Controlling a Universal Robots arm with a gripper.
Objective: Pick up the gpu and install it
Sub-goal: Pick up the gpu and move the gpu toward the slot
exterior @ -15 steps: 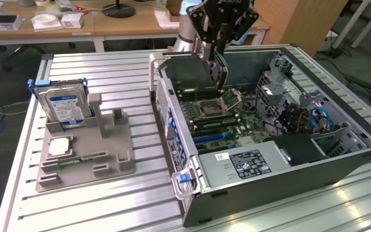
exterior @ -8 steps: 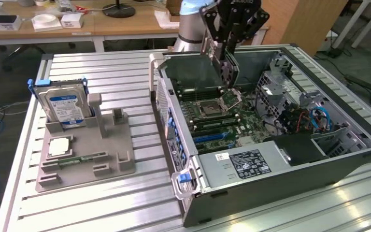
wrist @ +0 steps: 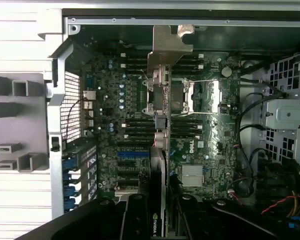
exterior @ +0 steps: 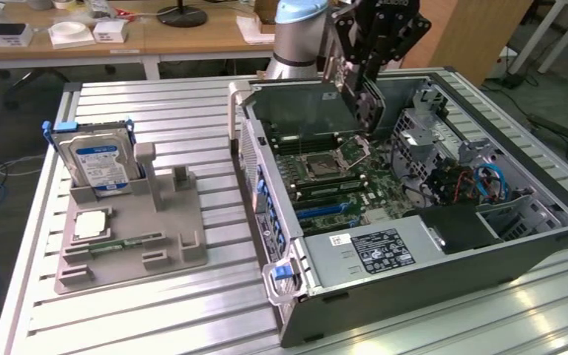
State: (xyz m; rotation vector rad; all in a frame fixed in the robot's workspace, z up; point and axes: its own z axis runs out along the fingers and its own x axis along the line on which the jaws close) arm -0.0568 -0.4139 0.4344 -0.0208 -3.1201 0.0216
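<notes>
Hanging from the gripper (exterior: 365,124), the gpu (exterior: 348,103) is a thin, flat, dark card with a greyish metal strip along one edge. In the wrist view the gpu (wrist: 161,125) is seen edge-on. It shows as a narrow dark line carrying small port housings, with a bent grey metal tab at the end farthest from the fingers and a logo on its black face right at the grip. The gripper (wrist: 159,216) has its jaws closed partway, one finger on each flat side of the card, clamping it at one end.

In the exterior view the grey edge stands close to upright below the black fingers. The card's long axis seems to run roughly level, above the open computer case (exterior: 432,255); the exact tilt is hard to tell. The card is held above the motherboard (exterior: 336,194), near the processor socket (exterior: 321,164), and I cannot tell whether it touches the board. Well apart, toward the exterior view's left, a silver hard drive (exterior: 98,159) stands in a grey holder (exterior: 166,248) on the table (exterior: 166,310).
</notes>
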